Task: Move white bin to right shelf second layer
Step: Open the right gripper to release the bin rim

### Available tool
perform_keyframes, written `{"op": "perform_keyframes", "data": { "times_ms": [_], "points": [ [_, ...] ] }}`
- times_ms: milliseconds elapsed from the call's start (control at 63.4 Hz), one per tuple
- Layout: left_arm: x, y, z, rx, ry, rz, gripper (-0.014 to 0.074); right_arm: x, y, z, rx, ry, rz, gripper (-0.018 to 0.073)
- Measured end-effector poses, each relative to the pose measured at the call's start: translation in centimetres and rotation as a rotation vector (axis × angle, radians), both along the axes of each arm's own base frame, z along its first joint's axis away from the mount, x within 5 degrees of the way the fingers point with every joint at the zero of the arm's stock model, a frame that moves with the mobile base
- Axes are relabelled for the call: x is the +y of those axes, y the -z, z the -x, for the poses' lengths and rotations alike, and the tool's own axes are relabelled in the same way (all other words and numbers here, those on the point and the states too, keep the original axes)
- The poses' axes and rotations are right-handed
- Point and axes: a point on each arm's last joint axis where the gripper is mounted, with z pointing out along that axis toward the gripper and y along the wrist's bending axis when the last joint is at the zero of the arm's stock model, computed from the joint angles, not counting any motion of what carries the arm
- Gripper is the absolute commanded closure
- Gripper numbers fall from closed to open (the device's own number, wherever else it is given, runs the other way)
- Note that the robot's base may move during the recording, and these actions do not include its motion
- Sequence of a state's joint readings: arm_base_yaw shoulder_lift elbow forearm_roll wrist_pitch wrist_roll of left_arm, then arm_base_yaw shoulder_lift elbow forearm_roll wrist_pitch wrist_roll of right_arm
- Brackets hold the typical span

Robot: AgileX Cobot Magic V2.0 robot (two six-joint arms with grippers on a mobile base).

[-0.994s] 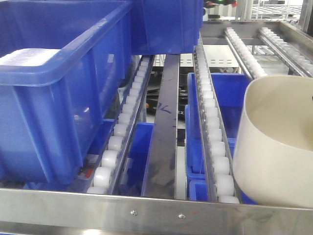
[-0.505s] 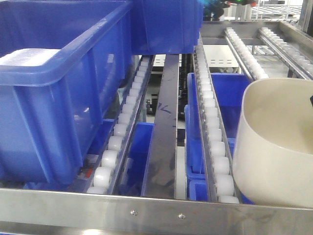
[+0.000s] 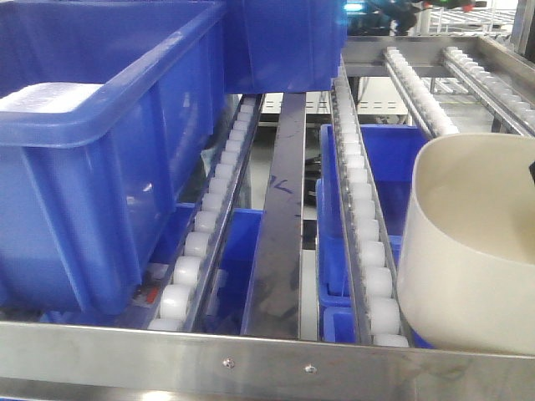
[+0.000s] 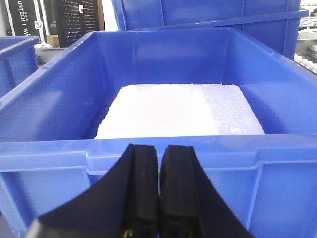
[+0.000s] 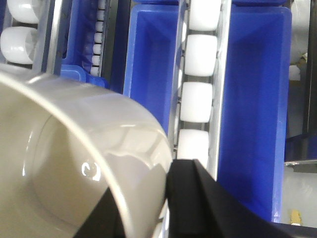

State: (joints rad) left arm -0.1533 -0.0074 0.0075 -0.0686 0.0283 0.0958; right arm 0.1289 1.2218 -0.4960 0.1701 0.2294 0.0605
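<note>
Blue crate fills the shelf's left tracks; white bin blocks the right front corner; middle lane open

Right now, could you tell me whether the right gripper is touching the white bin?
Touching. In the right wrist view the right gripper straddles the white bin: one black finger lies against the outside of its rim and the other sits inside.

White bin: sits a touch lower at the right edge of the front view than a second ago; rim slightly further down.
Dark gripper tip: now shows at the right edge over the bin's interior; already there a second ago.
Background lights: shifted along the top.
</note>
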Motion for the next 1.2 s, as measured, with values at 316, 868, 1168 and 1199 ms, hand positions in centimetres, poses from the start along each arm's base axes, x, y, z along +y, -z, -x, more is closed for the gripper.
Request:
{"op": "perform_keyframes", "data": {
  "times_ms": [316, 868, 1168, 1199],
  "points": [
    [0.0, 0.0, 0.0, 0.0, 0.0, 0.0, 0.0512, 0.0, -0.2, -0.3, -0.038, 0.007, -0.003, 0.0092],
    [0.0, 0.0, 0.0, 0.0, 0.0, 0.0, 0.0512, -0.1, -1.4, -0.3, -0.134, 0.015, -0.009, 0.0079],
    [0.0, 0.0, 0.0, 0.0, 0.0, 0.0, 0.0512, -0.3, -4.0, 0.9, -0.258, 0.016, -0.026, 0.0081],
    [0.0, 0.0, 0.0, 0.0, 0.0, 0.0, 0.0512, -0.3, -4.4, 1.2, -0.279, 0.016, -0.029, 0.0081]
  ]
}}
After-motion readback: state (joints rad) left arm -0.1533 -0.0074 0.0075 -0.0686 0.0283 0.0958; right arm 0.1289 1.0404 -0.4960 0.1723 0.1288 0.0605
